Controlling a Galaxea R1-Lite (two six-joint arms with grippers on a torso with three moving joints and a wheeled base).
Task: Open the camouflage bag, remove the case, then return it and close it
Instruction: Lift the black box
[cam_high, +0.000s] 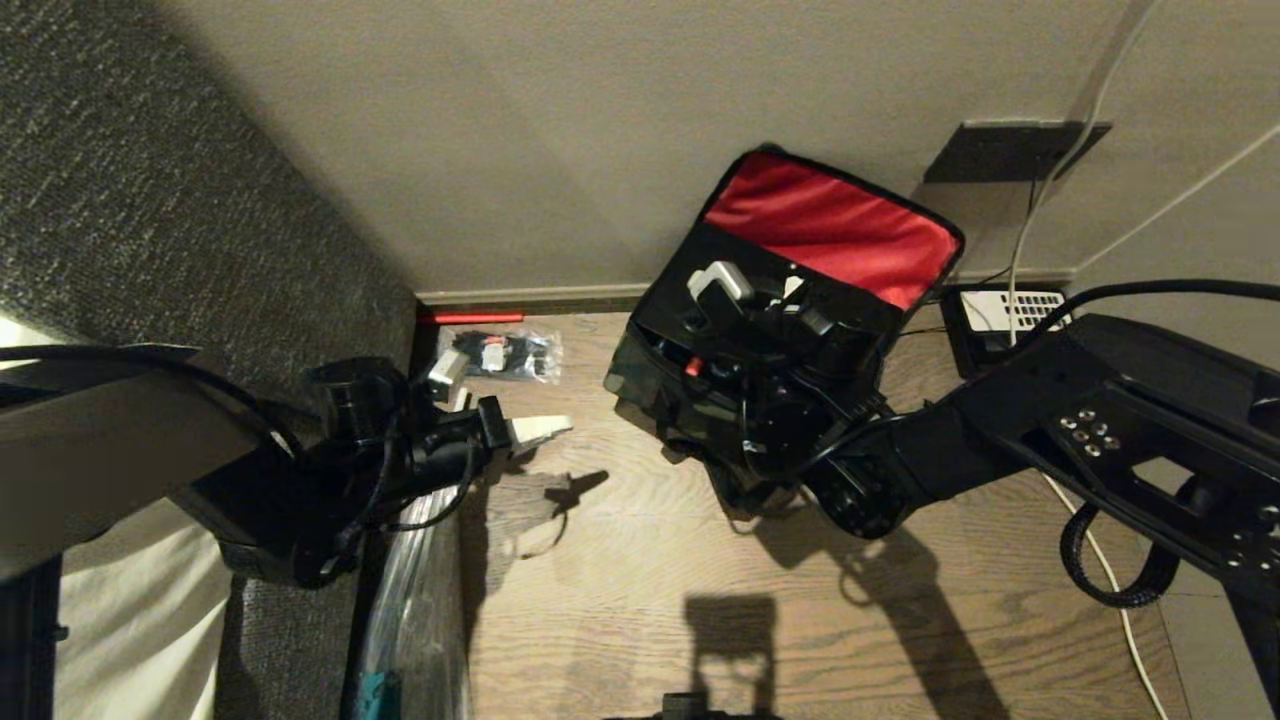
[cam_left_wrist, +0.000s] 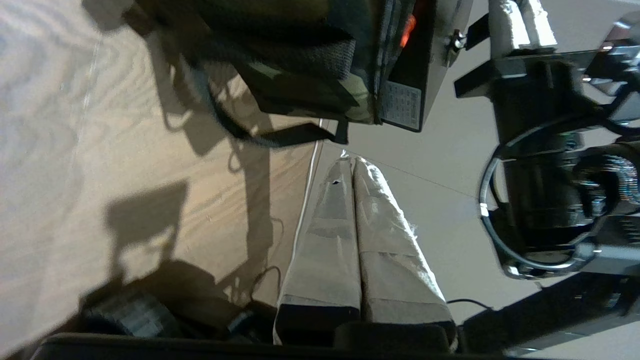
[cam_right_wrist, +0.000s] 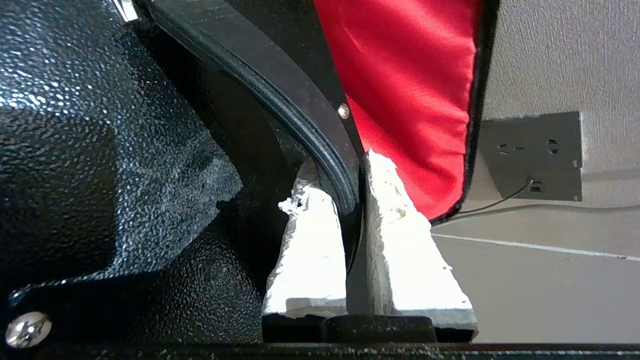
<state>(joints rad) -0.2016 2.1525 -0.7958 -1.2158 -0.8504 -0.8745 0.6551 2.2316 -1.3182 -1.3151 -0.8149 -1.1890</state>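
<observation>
The case (cam_right_wrist: 125, 150), black, textured and rigid, stands partly out of the open camouflage bag (cam_high: 650, 375) on the floor against the wall. It looks stiff, fairly heavy; its rubbery rim is the sensible hold. The right gripper (cam_right_wrist: 352, 200) is clamped on that rim. The left gripper (cam_high: 545, 430), pressed together and empty, hovers well apart.

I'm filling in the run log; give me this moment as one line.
camouflage bag: open, lid against wall | right gripper: shut on case rim | left gripper: shut, empty, apart from bag
</observation>
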